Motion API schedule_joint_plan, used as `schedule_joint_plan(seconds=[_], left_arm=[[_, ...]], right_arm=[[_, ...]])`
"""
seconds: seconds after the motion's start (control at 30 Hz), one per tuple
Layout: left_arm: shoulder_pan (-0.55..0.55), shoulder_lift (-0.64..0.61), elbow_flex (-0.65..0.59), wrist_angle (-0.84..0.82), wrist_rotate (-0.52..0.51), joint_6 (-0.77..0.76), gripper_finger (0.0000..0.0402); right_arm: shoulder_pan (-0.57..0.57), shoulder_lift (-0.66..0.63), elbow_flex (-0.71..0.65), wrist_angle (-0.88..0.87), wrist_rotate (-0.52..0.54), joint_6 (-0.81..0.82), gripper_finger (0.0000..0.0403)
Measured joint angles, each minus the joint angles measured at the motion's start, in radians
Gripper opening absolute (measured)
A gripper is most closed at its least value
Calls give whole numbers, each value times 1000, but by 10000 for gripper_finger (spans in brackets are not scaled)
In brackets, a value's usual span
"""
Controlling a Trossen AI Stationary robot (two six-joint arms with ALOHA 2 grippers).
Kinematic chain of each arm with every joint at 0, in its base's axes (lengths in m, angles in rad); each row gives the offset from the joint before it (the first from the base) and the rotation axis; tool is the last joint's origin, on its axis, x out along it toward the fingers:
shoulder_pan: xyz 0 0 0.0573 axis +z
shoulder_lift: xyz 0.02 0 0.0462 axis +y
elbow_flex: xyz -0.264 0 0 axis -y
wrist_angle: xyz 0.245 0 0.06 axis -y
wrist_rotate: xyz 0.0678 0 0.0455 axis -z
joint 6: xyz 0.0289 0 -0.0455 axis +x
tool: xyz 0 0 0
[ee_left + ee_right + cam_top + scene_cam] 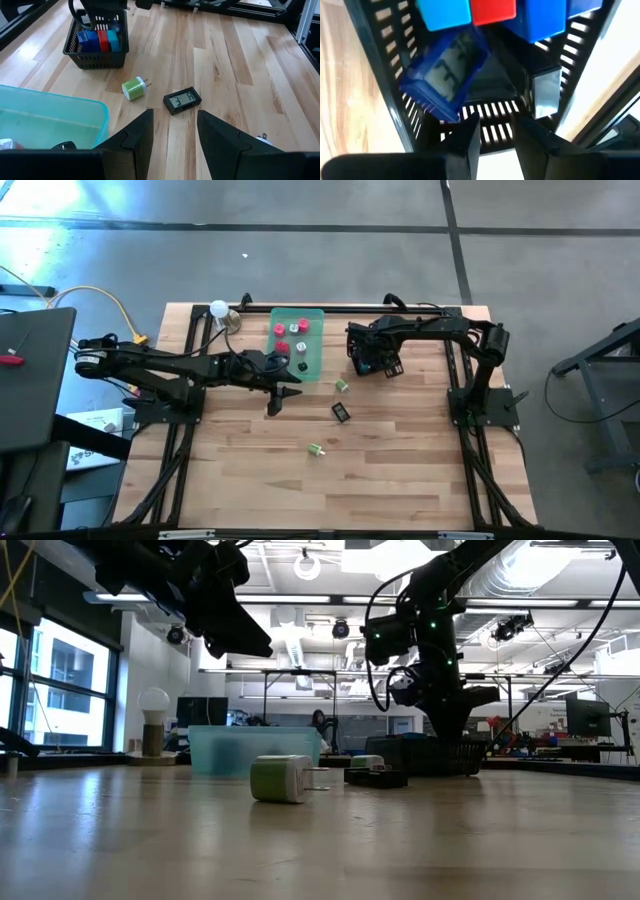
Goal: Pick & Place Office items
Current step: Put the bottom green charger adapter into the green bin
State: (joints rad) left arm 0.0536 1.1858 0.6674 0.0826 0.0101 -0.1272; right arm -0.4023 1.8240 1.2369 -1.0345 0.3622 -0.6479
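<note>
The right gripper (492,135) hangs over the black mesh basket (385,95), fingers nearly closed and empty; a blue display piece (445,70) lies inside. The left gripper (172,132) is open near the green tray (60,120)

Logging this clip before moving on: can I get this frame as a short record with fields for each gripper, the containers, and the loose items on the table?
left gripper: open, empty, beside the green tray
right gripper: narrowly open, empty, inside the black mesh basket
basket contents: blue and red blocks, blue-framed display piece
tray contents: pink, red, white and black pieces
loose on table: two green-and-white plugs, black display piece
</note>
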Motion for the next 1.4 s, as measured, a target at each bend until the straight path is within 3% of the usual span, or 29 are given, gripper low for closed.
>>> schedule_joint_plan(seconds=[0.57,1.03,1.4], left_arm=[[0,0,0,0,0,0,144],[0,0,0,-1,2,3,144],[0,16,0,55,189,22,149]], right_arm=[[1,-4,0,-37,10,27,97],[78,-106,0,-64,218,107,97],[188,-220,0,-148,174,428,97]])
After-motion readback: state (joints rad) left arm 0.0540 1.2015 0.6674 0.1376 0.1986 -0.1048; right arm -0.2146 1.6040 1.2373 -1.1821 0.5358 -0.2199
